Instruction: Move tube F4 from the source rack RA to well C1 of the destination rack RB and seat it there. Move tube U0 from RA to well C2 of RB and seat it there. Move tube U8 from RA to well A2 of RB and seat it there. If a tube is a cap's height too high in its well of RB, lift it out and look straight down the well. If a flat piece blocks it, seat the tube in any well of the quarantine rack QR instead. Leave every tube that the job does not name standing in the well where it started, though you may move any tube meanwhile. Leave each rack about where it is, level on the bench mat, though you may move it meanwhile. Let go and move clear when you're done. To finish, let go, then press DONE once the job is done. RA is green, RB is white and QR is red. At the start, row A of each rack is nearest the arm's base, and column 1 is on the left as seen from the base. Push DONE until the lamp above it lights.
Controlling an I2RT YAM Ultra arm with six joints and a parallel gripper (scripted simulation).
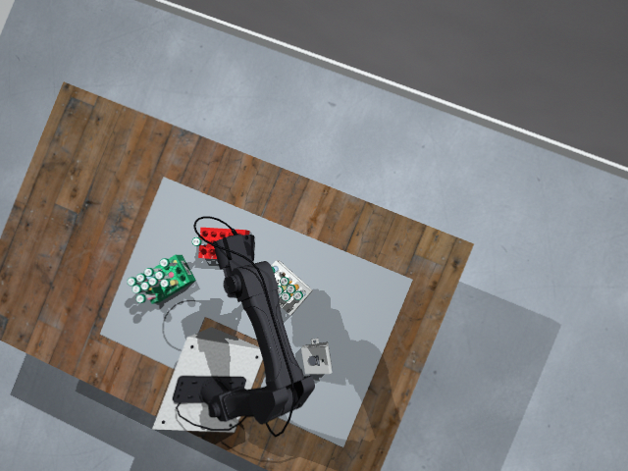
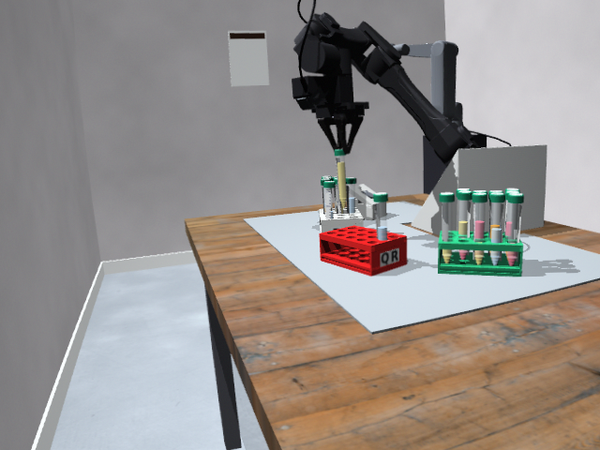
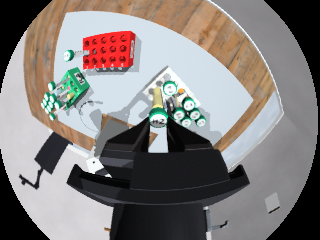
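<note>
My gripper [image 2: 343, 149] [image 3: 158, 120] is shut on the cap of a tube with yellow contents [image 2: 341, 176] [image 3: 157, 99]. The cap label looks like H2. The tube hangs nearly upright above the white rack RB [image 2: 339, 224] [image 3: 172, 74]. Its lower tip overlaps the tubes there, so its exact well cannot be told. RB holds several green-capped tubes. The green rack RA [image 1: 188, 274] [image 2: 479, 246] [image 3: 75, 74] holds several tubes. The red rack QR [image 1: 206, 237] [image 2: 372, 269] [image 3: 129, 39] holds one tube [image 1: 196, 241] [image 2: 381, 197] [image 3: 68, 55] in an end well.
A small grey box with a round button [image 1: 326, 366] stands right of the arm's base plate [image 1: 207, 360]. The arm [image 1: 271, 335] reaches over the mat and hides part of QR and RB from above. RA stands left of RB, and QR is on the far side.
</note>
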